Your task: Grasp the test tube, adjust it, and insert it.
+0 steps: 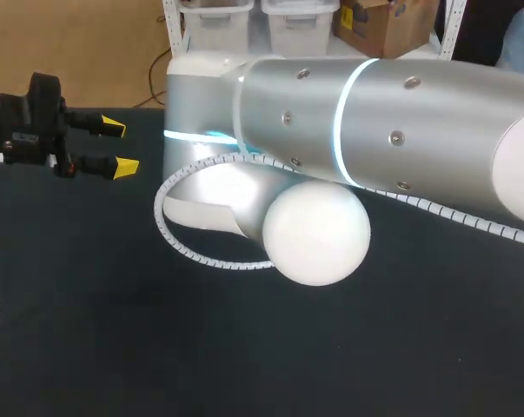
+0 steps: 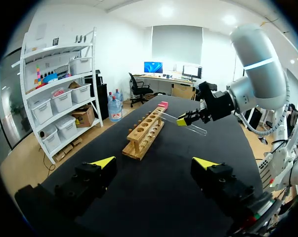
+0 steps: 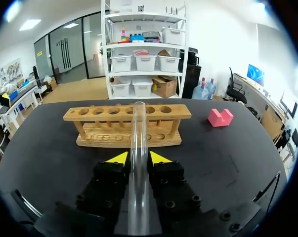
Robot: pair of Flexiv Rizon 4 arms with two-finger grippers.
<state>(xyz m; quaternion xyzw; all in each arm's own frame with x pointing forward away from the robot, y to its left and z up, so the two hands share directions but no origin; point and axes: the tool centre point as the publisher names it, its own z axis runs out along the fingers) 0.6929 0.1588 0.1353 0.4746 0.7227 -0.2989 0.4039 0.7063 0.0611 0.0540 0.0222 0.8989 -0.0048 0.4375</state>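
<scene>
Two yellow-tipped fingers of my right gripper [image 3: 139, 159] pinch the clear test tube [image 3: 138, 128], held in the air beside the wooden rack [image 3: 84, 114] and apart from it. My left gripper [image 2: 156, 163] is spread wide, well short of the rack. From the head view my right arm [image 1: 374, 113] hides rack and tube, and I cannot make out any lettering on either.

I'm running this rig in a robotics lab. What tells me so: my silver right arm [image 1: 401, 113] stretched over a black tabletop [image 1: 114, 347], a wooden test tube rack [image 3: 102, 138] standing on it, and a clear glass test tube [image 3: 139, 143], plain laboratory ware.
</scene>
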